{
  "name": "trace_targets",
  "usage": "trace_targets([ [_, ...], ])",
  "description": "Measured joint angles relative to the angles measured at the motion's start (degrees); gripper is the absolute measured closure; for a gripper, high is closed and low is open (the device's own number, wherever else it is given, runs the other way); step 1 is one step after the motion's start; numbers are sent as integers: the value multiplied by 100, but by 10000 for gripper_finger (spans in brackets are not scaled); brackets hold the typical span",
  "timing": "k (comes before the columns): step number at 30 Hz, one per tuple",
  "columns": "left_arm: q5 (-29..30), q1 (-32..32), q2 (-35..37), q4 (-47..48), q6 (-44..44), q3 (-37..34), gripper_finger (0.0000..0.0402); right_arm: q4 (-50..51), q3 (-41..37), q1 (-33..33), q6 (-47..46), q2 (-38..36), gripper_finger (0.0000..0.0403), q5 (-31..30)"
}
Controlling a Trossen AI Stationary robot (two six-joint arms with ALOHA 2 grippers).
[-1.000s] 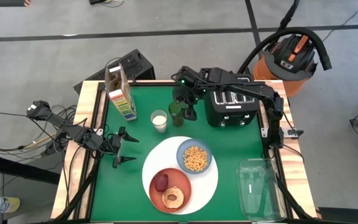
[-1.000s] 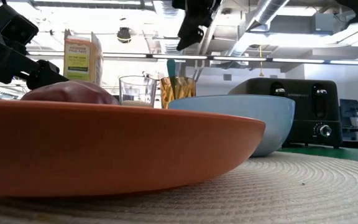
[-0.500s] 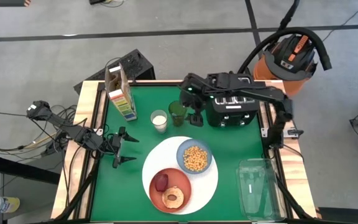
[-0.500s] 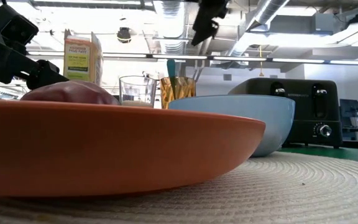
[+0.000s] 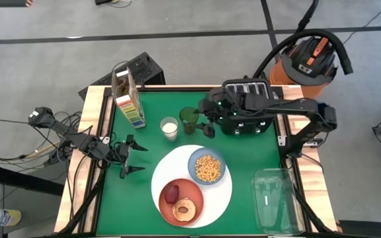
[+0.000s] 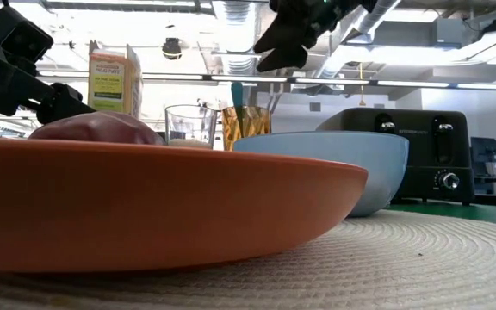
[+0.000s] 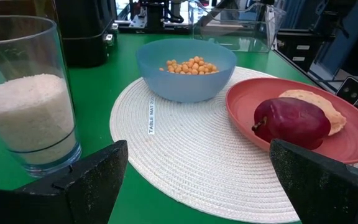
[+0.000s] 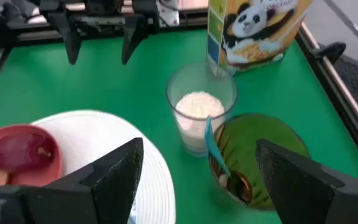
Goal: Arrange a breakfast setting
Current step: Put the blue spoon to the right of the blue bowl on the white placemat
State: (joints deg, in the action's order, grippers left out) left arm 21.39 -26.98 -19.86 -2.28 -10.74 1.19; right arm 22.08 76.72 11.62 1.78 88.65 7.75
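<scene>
Overhead, we hold our right gripper (image 5: 206, 125), fingers apart, beside the green glass (image 5: 188, 117). Through the right wrist view, the blue-handled spoon (image 8: 215, 149) stands inside: light, slippery, best pinched at its handle.

Orange-red plate (image 6: 145, 202) up front, light-blue bowl (image 6: 334, 168) behind, right hand (image 6: 284, 39) above.

One plate (image 5: 192, 186) (image 5: 180, 200), one bowl (image 5: 207, 167), one spoon (image 8: 215, 147), two glasses (image 5: 169, 127) (image 5: 188, 119).
</scene>
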Motion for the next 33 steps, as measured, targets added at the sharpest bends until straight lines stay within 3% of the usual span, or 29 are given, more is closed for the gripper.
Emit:
trace_targets([
  [13,0,2,-2,2,0,0,23,-578,-19,134,170,656,72,269],
  [33,2,2,0,0,0,0,23,-794,-29,203,319,942,88,269],
])
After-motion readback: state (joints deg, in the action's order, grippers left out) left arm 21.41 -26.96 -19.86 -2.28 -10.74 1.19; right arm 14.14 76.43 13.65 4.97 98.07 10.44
